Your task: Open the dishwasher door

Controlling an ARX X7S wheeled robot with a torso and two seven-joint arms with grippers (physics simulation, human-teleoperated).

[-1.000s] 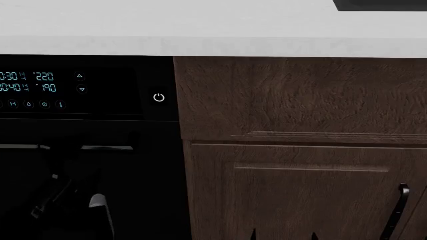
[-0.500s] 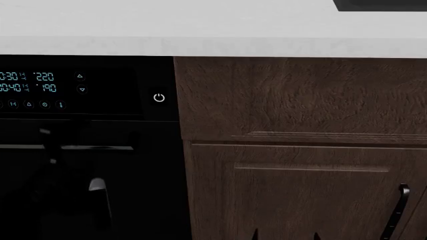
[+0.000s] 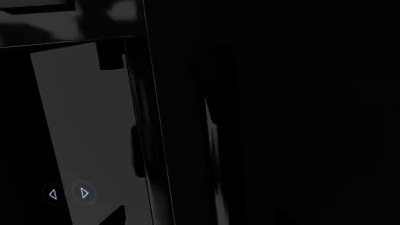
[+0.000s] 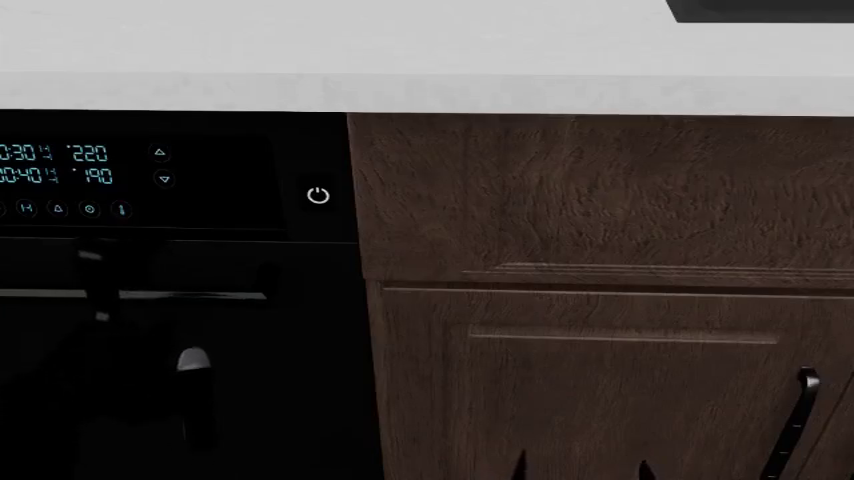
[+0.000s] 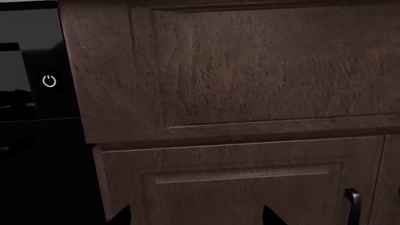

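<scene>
With the left hand (image 4: 100, 275) up at the silver handle (image 4: 200, 295) of the dishwasher door (image 4: 187, 340), its grip too dark to tell, hook squarely behind the bar and pull outward and down steadily.

You see the left gripper (image 4: 100, 290) only as a dark blur against the dishwasher door (image 4: 267, 380); its fingers' grip is unreadable.

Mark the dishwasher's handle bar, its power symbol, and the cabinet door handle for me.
handle bar (image 4: 200, 295), head view, silver stretch right of the arm.
power symbol (image 4: 318, 196), head view, centre of the white icon.
cabinet door handle (image 4: 797, 420), head view, middle of the black grip.
</scene>
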